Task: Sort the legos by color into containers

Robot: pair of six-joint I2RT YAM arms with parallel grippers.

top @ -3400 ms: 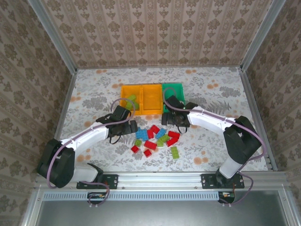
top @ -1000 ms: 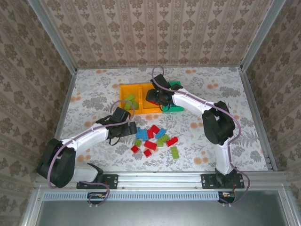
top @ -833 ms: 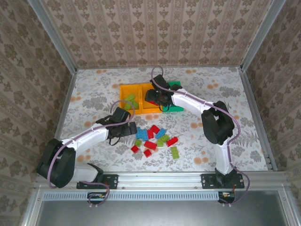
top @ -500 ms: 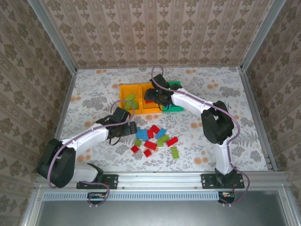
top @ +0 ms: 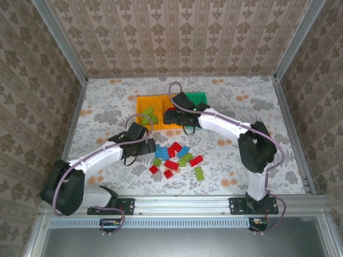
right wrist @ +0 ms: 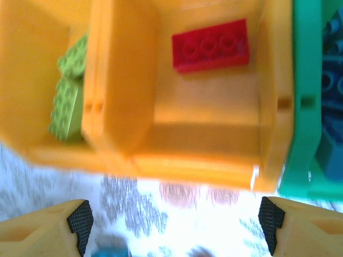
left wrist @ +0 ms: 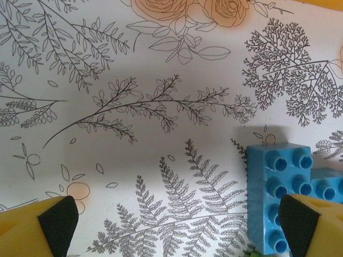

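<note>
Right gripper [right wrist: 171, 219] spread wide, empty, over near wall of middle orange bin [right wrist: 209, 139]; red brick [right wrist: 210, 45] lay inside, so bin evidently meant for reds. Lime bricks [right wrist: 68, 91] in left orange bin [right wrist: 32, 80]. Left gripper [left wrist: 174, 219] spread low over table [left wrist: 134, 80], light blue brick [left wrist: 278, 195] beside one finger, likely next pick.

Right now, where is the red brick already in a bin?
Right wrist view: the red brick lies in the middle orange bin, between the left bin with lime bricks and the green bin.
</note>
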